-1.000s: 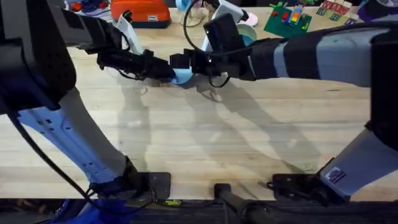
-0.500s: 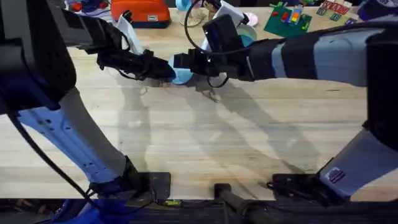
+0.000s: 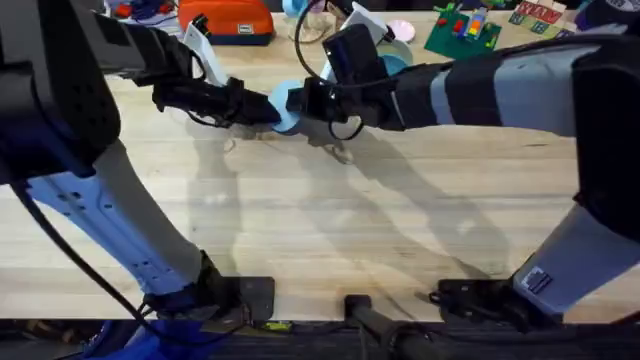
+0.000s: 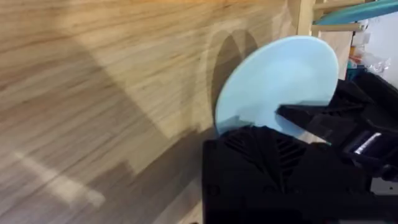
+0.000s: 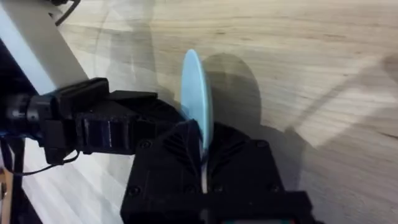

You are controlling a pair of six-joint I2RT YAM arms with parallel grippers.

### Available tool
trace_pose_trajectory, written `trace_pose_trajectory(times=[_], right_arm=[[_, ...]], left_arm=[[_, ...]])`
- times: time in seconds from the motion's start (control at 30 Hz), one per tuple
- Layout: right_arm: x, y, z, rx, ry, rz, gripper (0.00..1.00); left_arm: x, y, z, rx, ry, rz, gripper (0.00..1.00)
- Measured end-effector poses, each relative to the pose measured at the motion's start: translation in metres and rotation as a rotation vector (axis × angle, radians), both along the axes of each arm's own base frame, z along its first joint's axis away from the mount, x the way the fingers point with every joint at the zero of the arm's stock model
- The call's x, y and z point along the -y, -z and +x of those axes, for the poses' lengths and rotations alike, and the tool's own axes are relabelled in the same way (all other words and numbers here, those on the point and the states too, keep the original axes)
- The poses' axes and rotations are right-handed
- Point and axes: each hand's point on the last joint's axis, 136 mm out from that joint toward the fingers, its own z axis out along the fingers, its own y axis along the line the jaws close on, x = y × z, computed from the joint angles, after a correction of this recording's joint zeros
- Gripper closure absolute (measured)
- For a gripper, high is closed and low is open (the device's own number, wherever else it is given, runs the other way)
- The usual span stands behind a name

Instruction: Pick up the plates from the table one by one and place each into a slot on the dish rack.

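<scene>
A small, round, matte light-blue plate (image 3: 287, 108) is held on edge above the light wooden plank counter (image 3: 330, 230), at the spot where the two arms meet. The right gripper (image 5: 202, 144) is clenched on the plate's rim, the disc standing upright out of its black fingers. The left gripper (image 3: 262, 109) sits just beside the plate on the side away from the right arm; its wrist view shows the plate's (image 4: 277, 84) broad face right at the dark finger block, but whether those fingers are pinching the rim or merely next to it I cannot tell.

This looks like a hand-over or re-grip step: the plate is off the counter, turned vertical, and being shared between the arms before it goes to the rack. Next, I judge, one gripper must take sole, firm hold while the other lets go cleanly, and the plate must stay upright so its edge can drop between two pegs.

In the left wrist view, a pale wooden upright (image 4: 305, 17) stands just beyond the plate, with a teal edge (image 4: 354, 12) lying across it near its top. That may be a plate resting in the dish rack, but too little of it shows to be sure. Which slots are filled or free cannot be made out.
</scene>
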Motion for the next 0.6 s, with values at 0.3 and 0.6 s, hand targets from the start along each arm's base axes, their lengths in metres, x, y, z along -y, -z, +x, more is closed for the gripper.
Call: trace_pose_trajectory(times=[0.3,0.6], right_arm=[[-0.0001,0.0000,-0.0002,-0.001,-0.002,0.001,0.974],[0.0002,-0.0083,-0.0019,0.038,-0.020,-0.025,0.973]], left_arm=[[0.0001,0.0000,-0.0005,-0.003,0.000,0.000,0.961],[-0.0033,-0.0022,-0.0039,-0.001,0.013,0.077,0.960]])
